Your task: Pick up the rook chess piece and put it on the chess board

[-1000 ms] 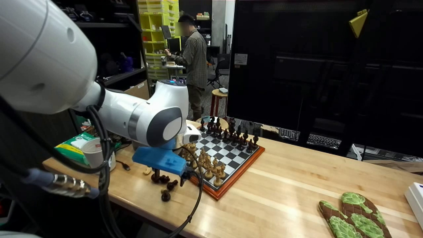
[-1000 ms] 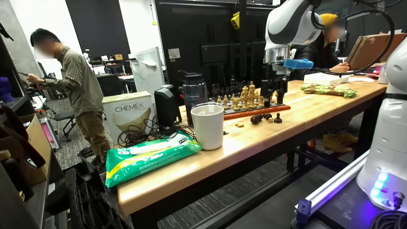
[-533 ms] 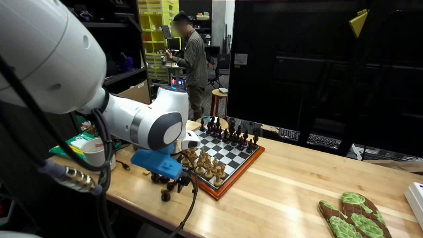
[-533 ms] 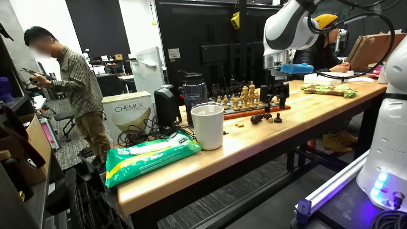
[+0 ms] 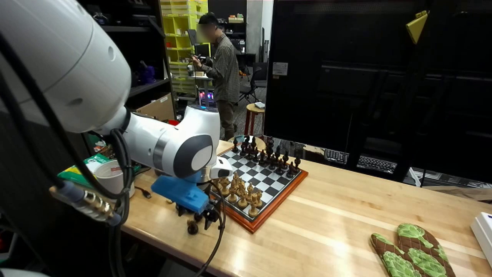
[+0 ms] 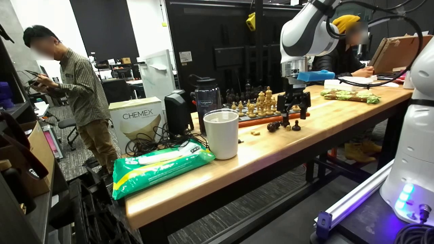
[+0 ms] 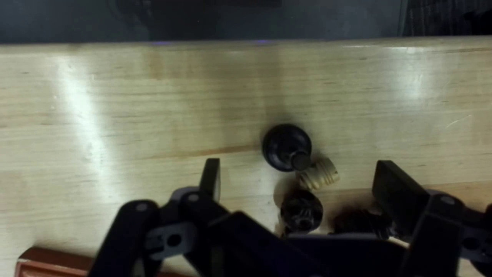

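My gripper is open and empty, pointing down above loose chess pieces in front of the board; it shows in both exterior views. In the wrist view a dark piece stands upright between and beyond the fingertips. A short pale ringed piece lies touching or close beside it. Another dark piece is nearer, and one more dark piece lies by the right finger, partly hidden. I cannot tell for certain which is the rook. The chess board has its rim corner at lower left.
Pale pieces stand on the board's near side, dark pieces on its far side. A white cup, a green wipes pack and a dark bottle stand to one side. An oven mitt lies farther along the table.
My gripper has come down and moved a little away from the board, over the loose pieces. The pieces have not visibly moved.
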Robot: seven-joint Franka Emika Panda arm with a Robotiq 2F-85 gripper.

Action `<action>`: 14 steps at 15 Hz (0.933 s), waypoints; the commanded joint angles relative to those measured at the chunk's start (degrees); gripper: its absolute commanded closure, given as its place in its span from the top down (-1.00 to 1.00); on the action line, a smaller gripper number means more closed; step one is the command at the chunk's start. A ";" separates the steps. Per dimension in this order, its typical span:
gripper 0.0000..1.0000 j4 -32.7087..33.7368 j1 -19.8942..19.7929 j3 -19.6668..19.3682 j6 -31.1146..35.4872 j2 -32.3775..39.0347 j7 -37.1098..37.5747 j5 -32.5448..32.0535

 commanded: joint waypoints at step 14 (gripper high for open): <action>-0.98 0.14 -1.26 0.98 -1.36 0.89 3.11 1.49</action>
